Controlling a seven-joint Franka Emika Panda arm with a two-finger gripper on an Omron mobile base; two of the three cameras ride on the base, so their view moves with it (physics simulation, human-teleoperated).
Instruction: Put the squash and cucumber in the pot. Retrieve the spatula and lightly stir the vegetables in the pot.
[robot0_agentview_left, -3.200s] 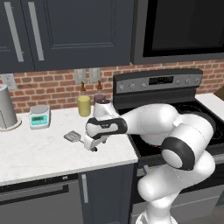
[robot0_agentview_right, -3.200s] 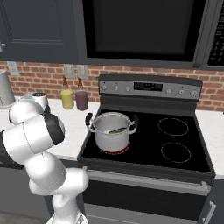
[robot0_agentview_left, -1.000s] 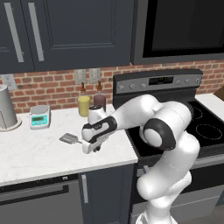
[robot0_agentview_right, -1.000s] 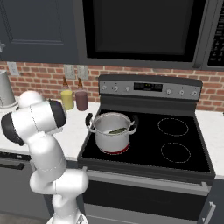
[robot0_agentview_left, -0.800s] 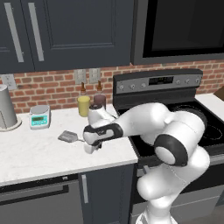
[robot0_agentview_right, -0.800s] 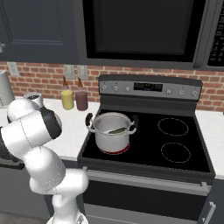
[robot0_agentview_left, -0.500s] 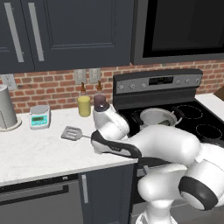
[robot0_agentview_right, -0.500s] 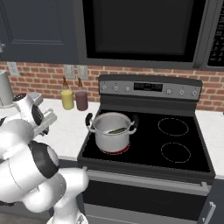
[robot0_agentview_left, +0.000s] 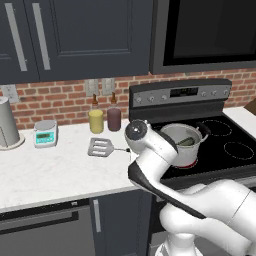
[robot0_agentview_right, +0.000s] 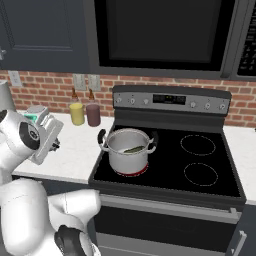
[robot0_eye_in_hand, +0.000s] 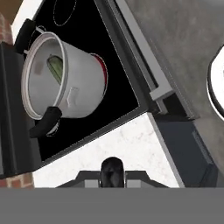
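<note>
Spatula (robot0_agentview_left: 102, 147), silver head lifted off the bench (robot0_agentview_left: 50, 170), black handle already picked up, fingers (robot0_eye_in_hand: 113, 171) closed on it; cucumber (robot0_agentview_right: 133, 149) already in pot (robot0_agentview_right: 128, 150) on the stove (robot0_agentview_right: 200, 165), awaiting stirring.

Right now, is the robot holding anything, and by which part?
It seems to hold the spatula by the tip of its black handle. The gripper is shut there.
</note>
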